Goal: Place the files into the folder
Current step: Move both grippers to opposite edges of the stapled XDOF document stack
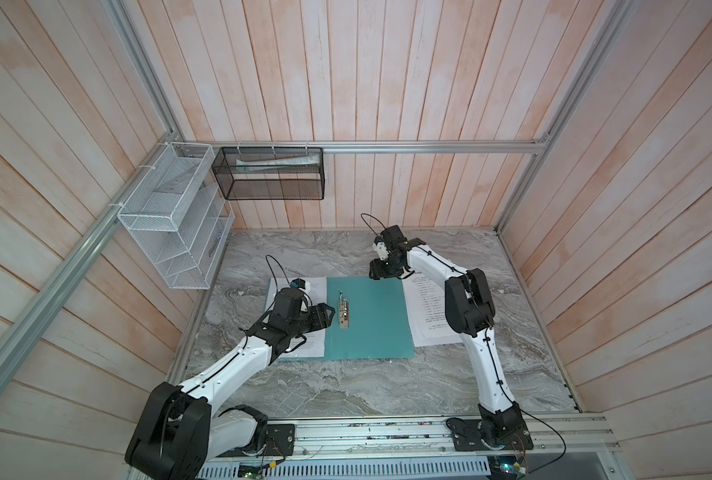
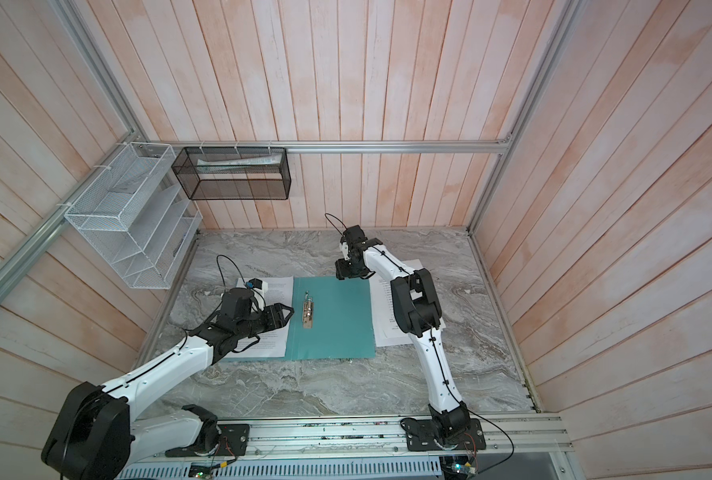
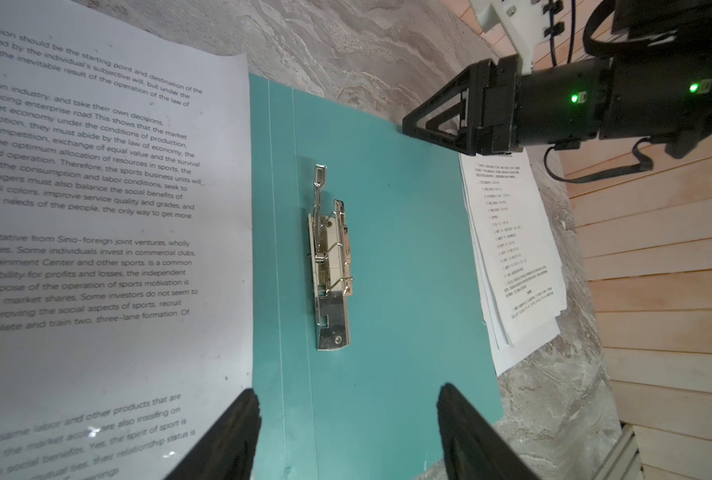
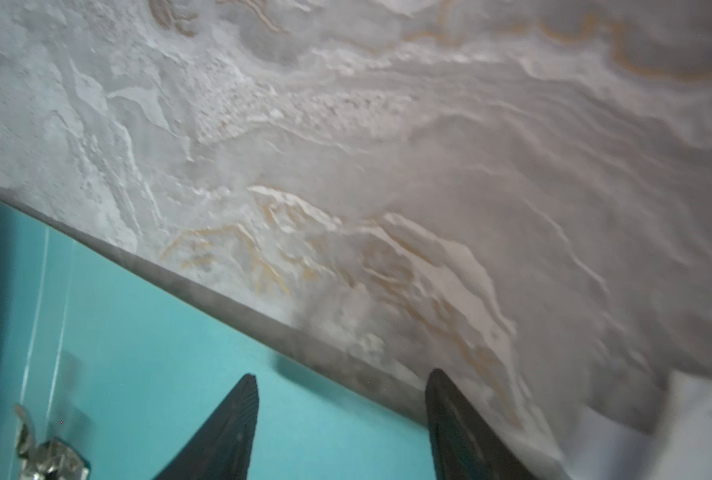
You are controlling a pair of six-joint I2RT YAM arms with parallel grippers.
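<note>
**Folder open and flat, both my jaws empty above it**

The teal folder (image 1: 375,316) lies opened out on the marble surface (image 1: 346,390), inner side up. That leaves its metal clip (image 3: 331,266) exposed near the spine, which is how I need it if paper is to go under that clip. I cannot tell whether the clip is sprung open or shut.

The files are in 2 places. 1 printed sheet (image 3: 96,208) lies left of the clip, apparently over the folder's left leaf. A stack of printed sheets (image 1: 427,307) lies on the surface at the folder's right edge, not yet inside.

My left jaws are parted and hold nothing. They hover low over the right edge of the left sheet and point right toward the clip, and I judge that puts me in place to work its lever or slide that sheet across.

My right jaws also stand apart and empty, above the folder's far right corner, 1 finger over teal and 1 over marble. From there I could pin the cover down or turn to the stack.
</note>
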